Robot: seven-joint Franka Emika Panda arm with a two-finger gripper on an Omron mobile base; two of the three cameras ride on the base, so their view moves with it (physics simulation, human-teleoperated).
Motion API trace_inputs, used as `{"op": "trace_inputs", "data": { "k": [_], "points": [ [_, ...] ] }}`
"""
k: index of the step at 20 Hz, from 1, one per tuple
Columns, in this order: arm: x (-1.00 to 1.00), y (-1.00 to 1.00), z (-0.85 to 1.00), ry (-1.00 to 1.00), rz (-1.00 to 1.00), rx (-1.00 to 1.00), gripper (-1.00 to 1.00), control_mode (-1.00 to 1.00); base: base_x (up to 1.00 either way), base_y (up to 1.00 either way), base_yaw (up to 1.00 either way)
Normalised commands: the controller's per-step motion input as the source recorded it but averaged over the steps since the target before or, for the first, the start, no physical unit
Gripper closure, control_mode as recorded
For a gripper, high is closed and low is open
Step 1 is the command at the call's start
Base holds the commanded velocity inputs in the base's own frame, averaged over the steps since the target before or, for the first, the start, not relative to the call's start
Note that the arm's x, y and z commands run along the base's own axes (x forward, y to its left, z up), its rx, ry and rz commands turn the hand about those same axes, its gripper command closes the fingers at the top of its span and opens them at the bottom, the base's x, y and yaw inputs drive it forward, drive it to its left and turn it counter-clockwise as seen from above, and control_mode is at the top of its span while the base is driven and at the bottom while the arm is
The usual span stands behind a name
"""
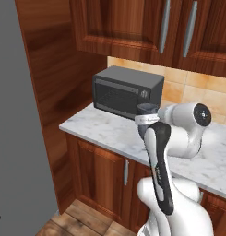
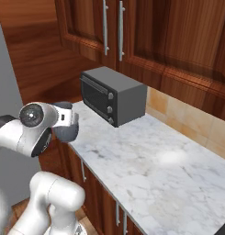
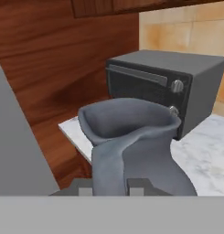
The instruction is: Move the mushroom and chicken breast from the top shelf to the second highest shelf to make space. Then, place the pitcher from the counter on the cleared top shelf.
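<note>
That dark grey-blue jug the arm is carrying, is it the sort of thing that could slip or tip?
The dark grey-blue bulbous pitcher looks rigid and smooth, so it could slip. The gripper is shut on its loop handle, off-centre, so the body may swing. Set down, its broad belly should probably resist tipping.

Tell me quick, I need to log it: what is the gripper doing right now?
Gripper: shut on the dark grey-blue bulbous pitcher, holding it by the loop handle.
</note>
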Motion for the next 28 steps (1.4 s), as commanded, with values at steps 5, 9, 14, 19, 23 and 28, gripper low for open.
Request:
{"op": "trace_inputs", "data": {
  "k": [5,9,14,19,23,28],
  "points": [
    [-0.09,0.36,0.0,0.0,-0.19,-0.12,1.0,-1.0,0.0,0.0,0.0],
    [-0.18,0.01,0.0,0.0,0.01,0.0,1.0,-1.0,0.0,0.0,0.0],
    [-0.24,0.0,-0.01,0.0,0.03,0.06,1.0,-1.0,0.0,0.0,0.0],
    [0.0,0.0,0.0,0.01,0.08,0.06,1.0,-1.0,0.0,0.0,0.0],
    [0.0,0.0,0.0,0.0,0.07,0.0,1.0,-1.0,0.0,0.0,0.0],
    [0.0,0.0,0.0,0.0,0.0,0.0,1.0,-1.0,0.0,0.0,0.0]
  ]
}}
